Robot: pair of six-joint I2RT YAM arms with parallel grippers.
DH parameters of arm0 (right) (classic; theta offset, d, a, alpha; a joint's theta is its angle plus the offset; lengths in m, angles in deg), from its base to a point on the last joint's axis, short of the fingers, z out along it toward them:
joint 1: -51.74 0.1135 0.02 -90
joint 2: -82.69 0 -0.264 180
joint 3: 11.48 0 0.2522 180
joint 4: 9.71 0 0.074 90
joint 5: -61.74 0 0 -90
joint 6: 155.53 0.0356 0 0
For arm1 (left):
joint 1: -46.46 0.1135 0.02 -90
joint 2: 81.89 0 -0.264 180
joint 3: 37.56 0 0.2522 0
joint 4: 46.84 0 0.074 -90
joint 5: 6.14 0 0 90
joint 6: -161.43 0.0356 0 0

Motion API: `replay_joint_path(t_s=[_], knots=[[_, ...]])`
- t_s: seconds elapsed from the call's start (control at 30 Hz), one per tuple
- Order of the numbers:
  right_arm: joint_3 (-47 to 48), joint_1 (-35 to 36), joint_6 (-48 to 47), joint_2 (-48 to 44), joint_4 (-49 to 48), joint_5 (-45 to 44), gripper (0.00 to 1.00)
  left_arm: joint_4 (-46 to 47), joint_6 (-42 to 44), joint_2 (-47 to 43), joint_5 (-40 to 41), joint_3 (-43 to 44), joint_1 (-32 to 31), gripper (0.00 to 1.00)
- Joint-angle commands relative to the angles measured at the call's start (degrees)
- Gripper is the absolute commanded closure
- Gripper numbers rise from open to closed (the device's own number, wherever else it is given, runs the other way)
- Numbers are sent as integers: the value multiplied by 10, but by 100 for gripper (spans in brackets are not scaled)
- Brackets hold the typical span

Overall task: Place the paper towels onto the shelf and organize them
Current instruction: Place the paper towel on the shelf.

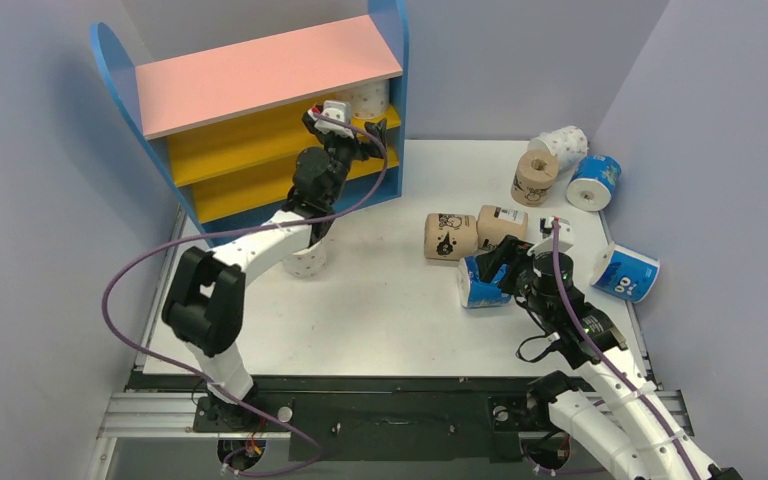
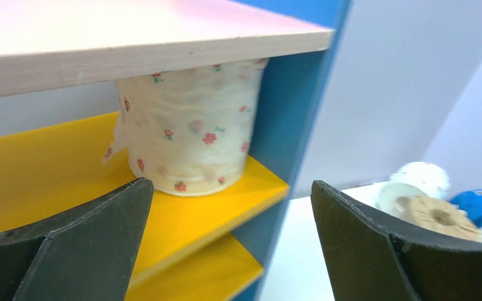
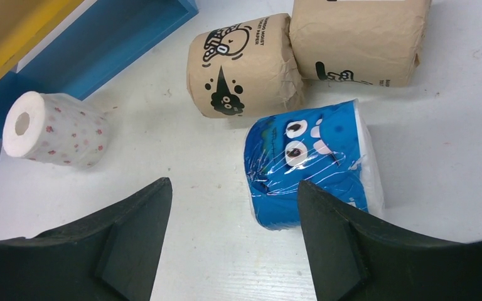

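White table, shelf at back: my left claw and right claw both gape empty; a careless retreat could topple the shelved roll.

White link shells, black joint housings on left arm and right arm. Purple cable trailing along each. Fingers of left hand and right hand matte black, wedge-shaped, thick at the root.
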Motion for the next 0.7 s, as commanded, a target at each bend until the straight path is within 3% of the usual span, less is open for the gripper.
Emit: replay_joint_path(t_s=[0.0, 0.27, 0.4, 0.53, 0.67], knots=[[27, 3, -3, -12, -21, 15, 31, -8, -33, -120, 23, -75, -29, 4], [43, 32, -6, -14, -19, 17, 19, -197, -30, -346, 175, -193, -117, 4], [56, 157, -1, 5, -34, -85, 19, -363, -73, -459, 253, -214, -129, 4], [97, 275, 0, 96, -37, -209, 21, -563, -167, -567, 344, -231, -130, 4], [161, 325, -1, 197, -55, -265, 19, -714, -246, -594, 363, -220, -129, 4]])
